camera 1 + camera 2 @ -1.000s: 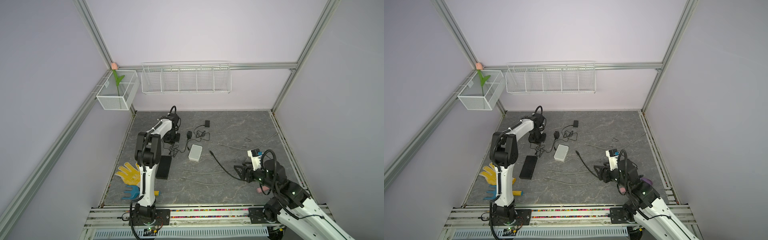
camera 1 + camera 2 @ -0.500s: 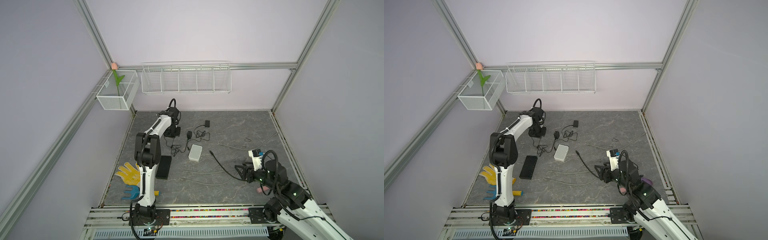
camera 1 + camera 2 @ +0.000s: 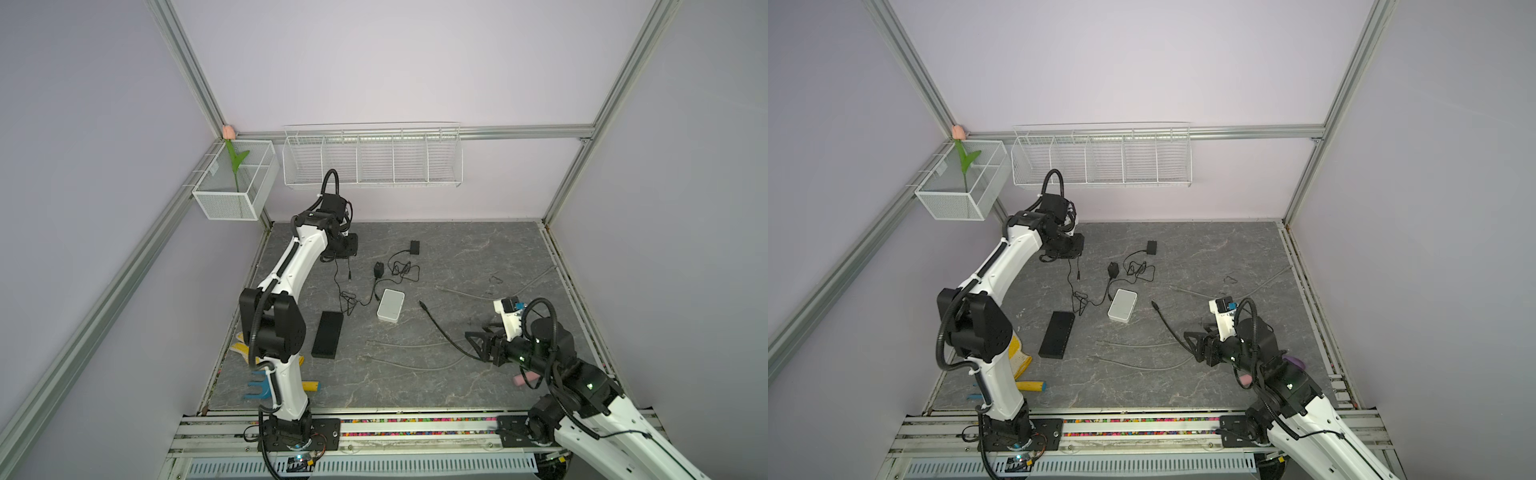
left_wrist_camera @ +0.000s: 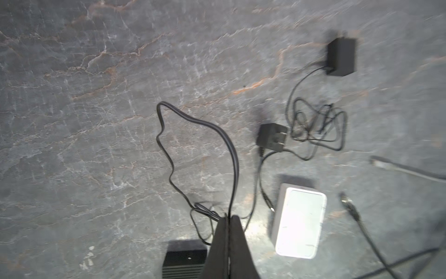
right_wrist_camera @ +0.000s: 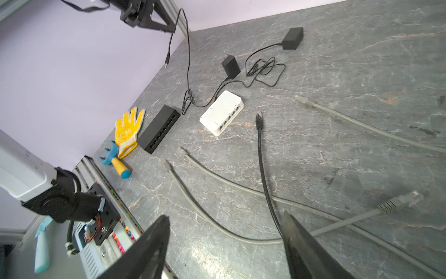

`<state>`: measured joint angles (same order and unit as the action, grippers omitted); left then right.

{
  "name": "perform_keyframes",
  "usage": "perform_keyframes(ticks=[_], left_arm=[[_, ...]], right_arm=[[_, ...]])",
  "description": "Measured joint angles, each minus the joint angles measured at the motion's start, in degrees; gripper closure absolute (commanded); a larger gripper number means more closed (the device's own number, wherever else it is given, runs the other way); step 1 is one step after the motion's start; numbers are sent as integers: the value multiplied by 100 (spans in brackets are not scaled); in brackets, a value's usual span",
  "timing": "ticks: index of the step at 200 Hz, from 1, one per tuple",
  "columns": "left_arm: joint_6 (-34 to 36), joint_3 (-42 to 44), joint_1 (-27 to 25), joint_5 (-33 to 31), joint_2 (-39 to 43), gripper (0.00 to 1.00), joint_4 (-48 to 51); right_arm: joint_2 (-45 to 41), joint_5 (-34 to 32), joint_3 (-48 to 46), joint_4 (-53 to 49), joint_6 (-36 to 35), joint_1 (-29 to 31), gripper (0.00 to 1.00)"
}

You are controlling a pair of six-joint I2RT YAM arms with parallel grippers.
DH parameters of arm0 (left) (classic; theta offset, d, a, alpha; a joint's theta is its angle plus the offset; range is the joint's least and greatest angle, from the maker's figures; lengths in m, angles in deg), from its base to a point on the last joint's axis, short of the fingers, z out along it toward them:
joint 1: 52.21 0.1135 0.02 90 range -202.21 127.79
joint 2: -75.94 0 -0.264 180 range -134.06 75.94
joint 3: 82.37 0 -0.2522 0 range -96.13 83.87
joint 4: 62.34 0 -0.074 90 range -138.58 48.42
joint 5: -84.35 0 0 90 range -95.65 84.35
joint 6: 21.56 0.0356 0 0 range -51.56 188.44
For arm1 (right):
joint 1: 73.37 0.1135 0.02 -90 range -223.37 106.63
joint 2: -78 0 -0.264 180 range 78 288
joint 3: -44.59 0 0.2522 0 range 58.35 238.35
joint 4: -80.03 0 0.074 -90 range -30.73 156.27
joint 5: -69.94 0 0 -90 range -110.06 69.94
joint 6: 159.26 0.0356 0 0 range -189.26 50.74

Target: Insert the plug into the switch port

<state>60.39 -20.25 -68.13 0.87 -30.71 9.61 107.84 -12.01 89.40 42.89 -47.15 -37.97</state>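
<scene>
Left gripper (image 4: pixel 228 218) has risen, clamped on the power cord (image 4: pixel 231 154) — its dangling plug (image 5: pixel 166 64) could swing and miss the port — right gripper (image 5: pixel 224 215) gapes empty.

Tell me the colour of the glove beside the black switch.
The glove is yellow, best seen in the right wrist view.

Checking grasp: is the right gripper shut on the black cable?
No, the right gripper stands wide open above the black cable.
</scene>
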Motion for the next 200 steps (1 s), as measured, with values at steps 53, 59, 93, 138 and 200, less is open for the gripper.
perform_keyframes(ticks=[53,59,93,138,200], left_arm=[[-778,2033,-160,1510,1860,100,-1257],[-879,2258,-197,1661,2041,100,-1416],[-1504,3560,-328,2229,3128,100,-2369],[-2155,4621,-452,2616,4164,100,-3254],[-2577,5340,-509,2695,4863,100,-3705]], right_arm=[[1847,1504,1032,664,-24,0,18],[2116,1672,1134,817,22,2,18],[3261,2199,1508,1510,251,105,23],[4380,2328,2389,1886,254,538,29],[5591,2323,2990,2243,262,1152,41]])
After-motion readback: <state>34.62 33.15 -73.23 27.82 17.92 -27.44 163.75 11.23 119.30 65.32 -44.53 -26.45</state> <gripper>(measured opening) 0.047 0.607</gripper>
